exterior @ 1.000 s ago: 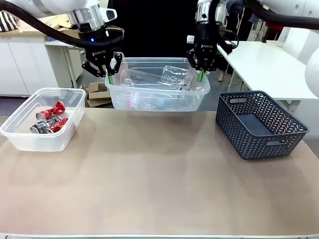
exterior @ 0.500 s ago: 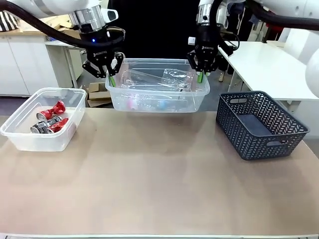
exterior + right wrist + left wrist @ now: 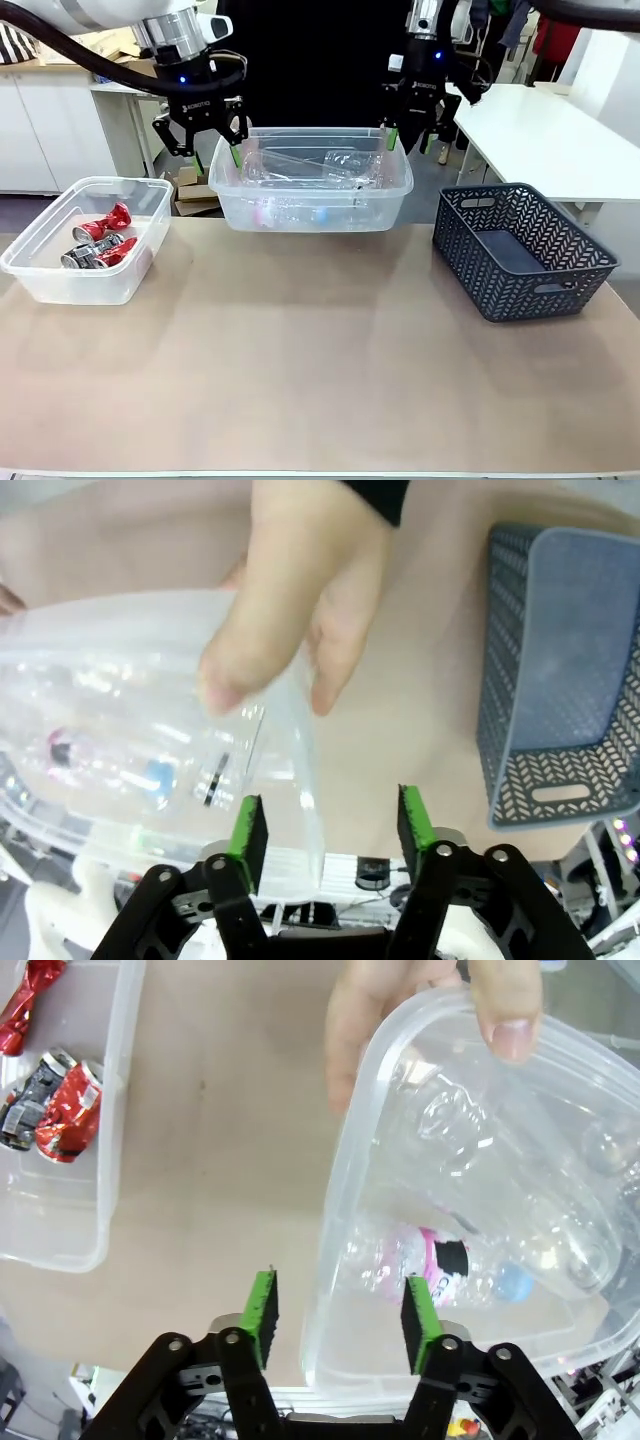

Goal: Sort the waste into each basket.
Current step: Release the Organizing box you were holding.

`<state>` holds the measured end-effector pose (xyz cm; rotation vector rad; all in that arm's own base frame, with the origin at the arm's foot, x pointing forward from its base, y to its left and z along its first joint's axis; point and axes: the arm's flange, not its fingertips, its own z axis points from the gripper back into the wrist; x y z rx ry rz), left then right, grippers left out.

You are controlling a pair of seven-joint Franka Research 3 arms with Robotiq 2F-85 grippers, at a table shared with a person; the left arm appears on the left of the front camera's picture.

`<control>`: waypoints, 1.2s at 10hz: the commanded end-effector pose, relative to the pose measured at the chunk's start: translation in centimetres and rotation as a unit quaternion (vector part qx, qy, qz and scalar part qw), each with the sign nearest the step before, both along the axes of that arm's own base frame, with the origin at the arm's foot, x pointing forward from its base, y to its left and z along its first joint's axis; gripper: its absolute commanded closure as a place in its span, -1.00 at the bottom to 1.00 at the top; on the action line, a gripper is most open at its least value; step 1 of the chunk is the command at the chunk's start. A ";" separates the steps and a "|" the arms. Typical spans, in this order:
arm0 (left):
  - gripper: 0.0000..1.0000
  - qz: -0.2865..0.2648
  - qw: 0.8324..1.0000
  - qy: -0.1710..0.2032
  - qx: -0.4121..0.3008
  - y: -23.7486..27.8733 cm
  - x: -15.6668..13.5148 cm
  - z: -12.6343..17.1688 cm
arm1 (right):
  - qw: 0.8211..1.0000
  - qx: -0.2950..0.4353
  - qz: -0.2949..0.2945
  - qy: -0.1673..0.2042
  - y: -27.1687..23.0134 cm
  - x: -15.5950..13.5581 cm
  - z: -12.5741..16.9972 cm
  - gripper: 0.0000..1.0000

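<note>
Looking across the table (image 3: 320, 350), I see a clear tub (image 3: 312, 205) raised off the surface at the far middle, with crushed clear bottles (image 3: 330, 165) heaped inside; my left wrist camera picks out one blue cap (image 3: 514, 1282) and a pink label among them. A person's hands (image 3: 420, 1010) grip its rim at both ends, a thumb over the edge. My left gripper (image 3: 197, 140) stands released, green pads spread either side of the tub's corner rim, not pressing it. My right gripper (image 3: 413, 128) is likewise spread and holding nothing, beside the other end. A second clear tub (image 3: 85, 250) at left holds the red-and-silver cans (image 3: 100, 243). The dark grey basket (image 3: 520, 250) sits at right. How many bottles there are I cannot tell.
</note>
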<state>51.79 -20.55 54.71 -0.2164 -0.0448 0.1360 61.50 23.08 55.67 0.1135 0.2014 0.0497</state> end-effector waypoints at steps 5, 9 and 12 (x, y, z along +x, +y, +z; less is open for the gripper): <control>-1.00 0.013 1.000 -0.001 -0.016 0.8 -0.6 -0.7 | 0.999 0.026 -0.020 -0.006 -0.5 -2.2 -1.2 -1.00; -1.00 0.007 1.000 0.004 -0.004 0.4 -0.2 -0.4 | 1.000 0.013 -0.009 -0.001 -0.1 -1.3 -1.2 -1.00; -1.00 0.007 1.000 0.004 -0.004 0.4 -0.2 -0.4 | 1.000 0.013 -0.009 -0.001 -0.1 -1.3 -1.2 -1.00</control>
